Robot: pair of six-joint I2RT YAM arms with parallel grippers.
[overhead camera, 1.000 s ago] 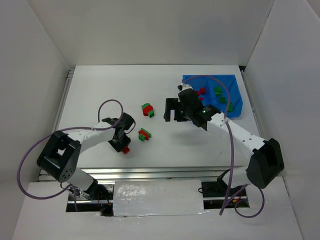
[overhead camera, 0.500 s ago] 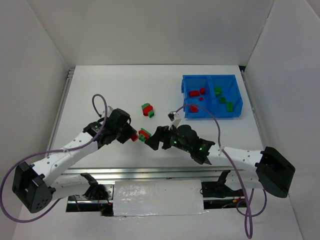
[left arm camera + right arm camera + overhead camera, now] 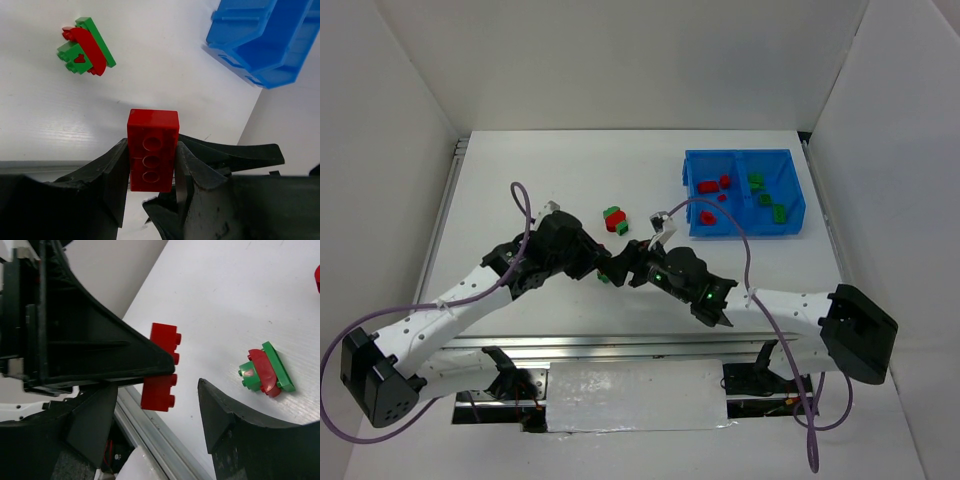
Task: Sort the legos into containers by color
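From above, the bright blue two-compartment plastic bin (image 3: 740,154) holds red bricks (image 3: 710,185) in its left half and green bricks (image 3: 767,197) in its right. A red-and-green clump of studded bricks (image 3: 615,220) lies unsorted on the white table (image 3: 520,180), so the sort looks begun but unfinished. The left wrist view shows the left gripper (image 3: 151,165) clamped on a small red studded brick (image 3: 152,135), well apart from the bin. In the right wrist view the right gripper (image 3: 182,385) has its fingers apart either side of that brick, and no writing is readable anywhere.
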